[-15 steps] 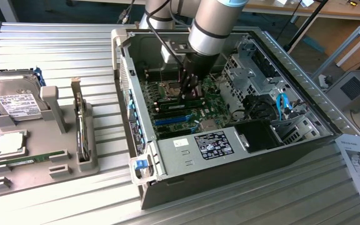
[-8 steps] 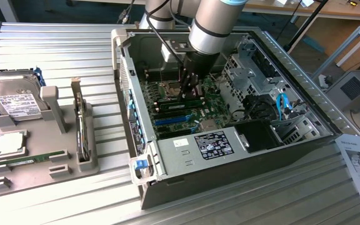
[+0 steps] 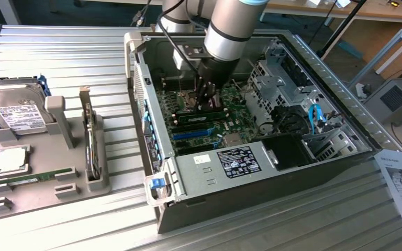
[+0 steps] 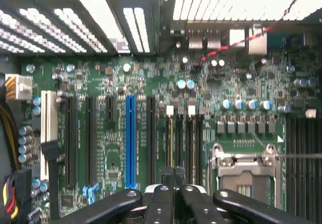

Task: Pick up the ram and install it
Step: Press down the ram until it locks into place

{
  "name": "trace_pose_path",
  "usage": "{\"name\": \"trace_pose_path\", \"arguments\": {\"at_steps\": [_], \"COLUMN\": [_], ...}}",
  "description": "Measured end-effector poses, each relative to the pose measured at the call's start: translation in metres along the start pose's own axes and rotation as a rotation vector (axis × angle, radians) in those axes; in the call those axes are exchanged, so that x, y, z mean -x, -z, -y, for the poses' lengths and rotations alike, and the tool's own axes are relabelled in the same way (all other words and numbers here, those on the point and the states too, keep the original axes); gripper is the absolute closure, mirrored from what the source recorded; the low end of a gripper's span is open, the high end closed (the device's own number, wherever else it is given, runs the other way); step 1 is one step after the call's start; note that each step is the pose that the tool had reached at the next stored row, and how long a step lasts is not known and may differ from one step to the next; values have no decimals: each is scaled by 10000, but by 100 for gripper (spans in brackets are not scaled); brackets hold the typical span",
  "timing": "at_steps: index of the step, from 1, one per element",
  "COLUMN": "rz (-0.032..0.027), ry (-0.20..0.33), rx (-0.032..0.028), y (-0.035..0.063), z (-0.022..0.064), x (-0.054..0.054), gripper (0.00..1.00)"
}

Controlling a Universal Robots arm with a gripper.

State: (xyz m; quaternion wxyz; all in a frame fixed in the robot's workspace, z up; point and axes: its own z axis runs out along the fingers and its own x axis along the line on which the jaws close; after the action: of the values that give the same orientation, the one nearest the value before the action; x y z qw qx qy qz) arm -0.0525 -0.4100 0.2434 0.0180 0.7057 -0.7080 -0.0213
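Note:
My gripper (image 3: 204, 102) reaches down into the open computer case (image 3: 152, 172), just above the motherboard (image 3: 219, 125). In the wrist view its black fingers (image 4: 166, 194) are pressed together, so the gripper (image 4: 174, 172) is shut with nothing visible between them. Right under the tips, a ram (image 3: 202, 111) stands on edge in one of the memory slots, seen as a thin yellowish line (image 4: 171, 138). I cannot tell whether the tips touch it. Another green ram stick (image 3: 30, 179) lies in the grey holder outside the case.
The grey holder (image 3: 65, 191) on the exterior view's left also carries a hard drive (image 3: 16, 112), a square processor (image 3: 11, 159) and an upright expansion card (image 3: 88, 136). Beside the memory slots are the CPU socket (image 4: 244, 171) and a blue slot (image 4: 130, 138). A power supply (image 3: 222, 167) fills the case's near end.

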Motion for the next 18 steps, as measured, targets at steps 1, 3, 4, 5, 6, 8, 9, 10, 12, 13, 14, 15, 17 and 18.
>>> {"name": "trace_pose_path", "arguments": {"at_steps": [1, 3, 4, 5, 6, 8, 9, 10, 12, 13, 14, 15, 17, 18], "rz": [1, 2, 1, 1, 1, 1, 1, 1, 1, 1, 2, 2, 1, 1], "ry": [0, 0, -1, 0, -1, 0, 0, -1, 0, 1, -1, -1, -1, 0], "rx": [-2, -8, -10, -12, -14, -17, -16, -17, -16, -17, -17, -17, -17, -17], "y": [-2, -6, -7, -10, -11, -14, -15, -15, -15, -15, -16, -17, -17, -17], "z": [-27, -101, -127, -165, -194, -243, -255, -263, -263, -264, -277, -286, -291, -291], "x": [0, -1, -1, -1, -1, -1, -1, -1, -1, -1, -2, -2, -1, -1], "gripper": [89, 89, 89, 89, 89, 89, 89, 89, 89, 89, 89, 89, 89, 89]}}
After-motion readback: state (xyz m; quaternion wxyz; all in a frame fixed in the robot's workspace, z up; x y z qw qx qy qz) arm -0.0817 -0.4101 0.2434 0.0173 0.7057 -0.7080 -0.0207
